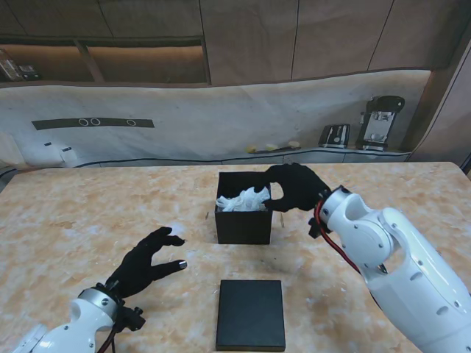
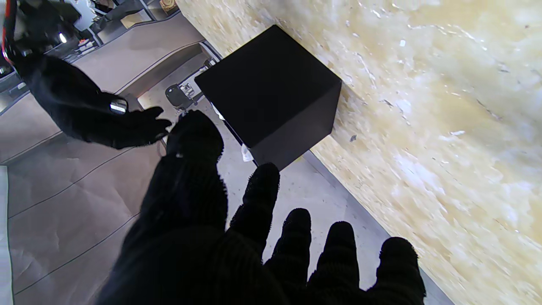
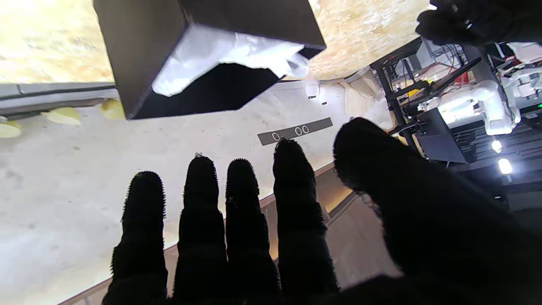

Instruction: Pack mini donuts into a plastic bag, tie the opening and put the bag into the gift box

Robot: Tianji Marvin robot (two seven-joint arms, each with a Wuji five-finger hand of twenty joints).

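A flat black lid point(image 1: 251, 314) is lying nearest, off the gift box point(image 1: 243, 220). The plastic bag point(image 1: 244, 199) is sitting inside, apparently tied. Left hand point(image 1: 146, 262) and right hand point(image 1: 296, 187) are hovering, fingers spread, holding nothing.

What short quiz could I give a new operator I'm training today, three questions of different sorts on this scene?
1. True or false: the bag lies inside the gift box.
2. Which hand is at the box's rim: A left hand, B right hand?
3. Fill in: the flat black lid lies ___ me than the box.

Key: 1 true; 2 B; 3 nearer to.
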